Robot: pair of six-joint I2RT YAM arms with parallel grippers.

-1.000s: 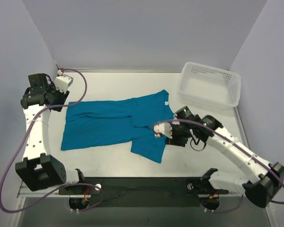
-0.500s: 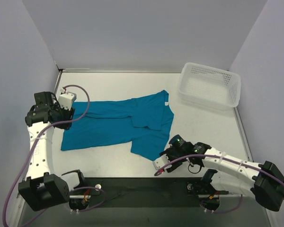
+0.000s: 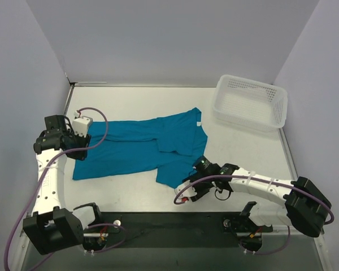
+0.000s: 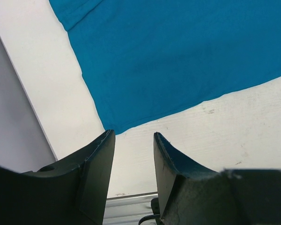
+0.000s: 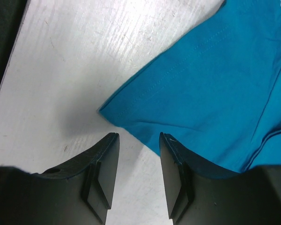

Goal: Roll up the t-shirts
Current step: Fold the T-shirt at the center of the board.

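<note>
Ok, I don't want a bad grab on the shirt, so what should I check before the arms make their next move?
1. The left end effector is open and empty: ok.
2. The right end effector is open and empty: ok.
3. The t-shirt has its edge just ahead of the left fingertips: ok.
4. A t-shirt corner lies just ahead of the right fingertips: ok.
5. The t-shirt lies in a single flat layer: not ok, its right half is folded over itself.
6. The basket stands apart from the t-shirt: ok.
</note>
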